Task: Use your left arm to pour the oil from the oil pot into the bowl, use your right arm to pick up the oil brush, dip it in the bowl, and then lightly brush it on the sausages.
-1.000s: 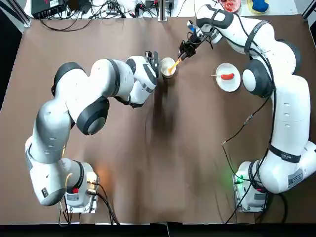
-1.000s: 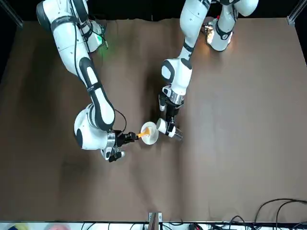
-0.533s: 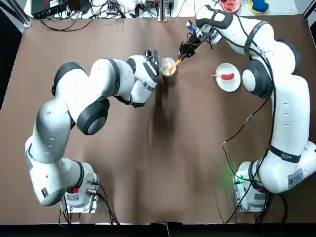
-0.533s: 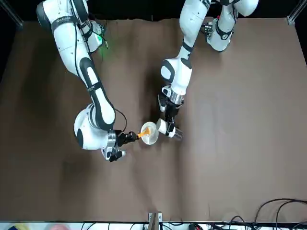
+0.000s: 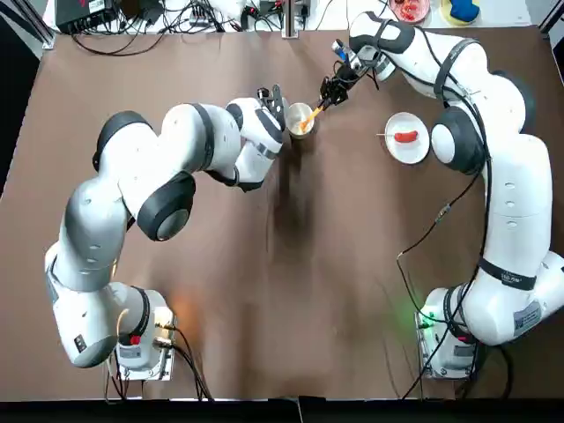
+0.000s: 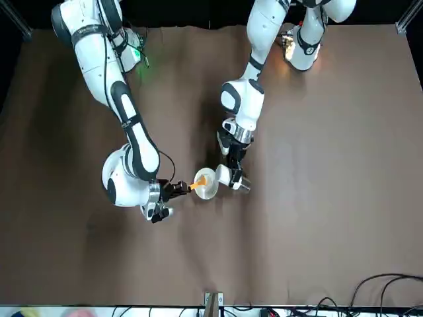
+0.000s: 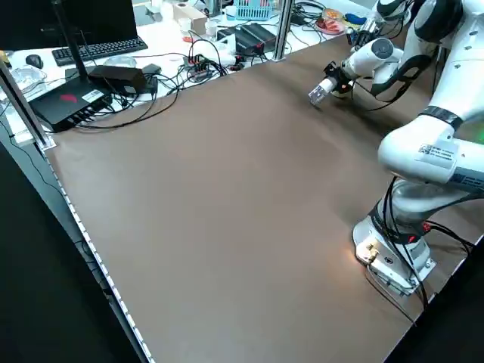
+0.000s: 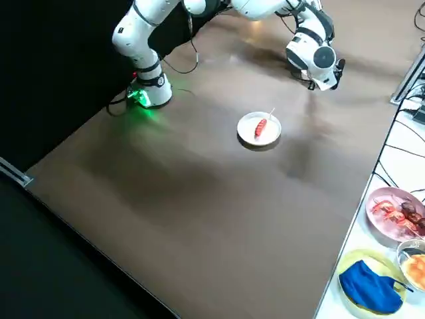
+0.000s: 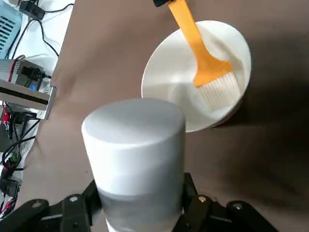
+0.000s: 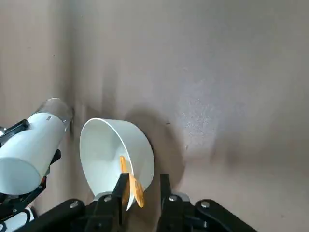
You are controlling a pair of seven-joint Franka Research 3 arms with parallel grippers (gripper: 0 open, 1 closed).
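Note:
My left gripper (image 6: 229,169) is shut on the oil pot (image 6: 231,178), a slim white bottle held tilted just beside the bowl (image 6: 206,191). In the left wrist view the oil pot's (image 9: 133,154) round top fills the foreground, with the bowl (image 9: 166,82) behind it. My right gripper (image 5: 328,94) is part open at the handle of the yellow-orange oil brush (image 5: 310,115), whose pale bristles (image 9: 219,92) rest inside the bowl (image 5: 293,112). The red sausage (image 5: 405,136) lies on a flat white plate (image 5: 412,154) to the right, apart from both grippers.
Cables and electronics (image 5: 176,18) line the far edge of the brown table. A side table beyond that edge holds a pink plate of food (image 8: 392,209) and a blue cloth (image 8: 368,286). The right arm's cable (image 5: 441,216) trails over the table near the plate.
The left gripper with the oil pot has shifted slightly toward the far edge. The brush stays in the bowl, and the right gripper has barely moved.

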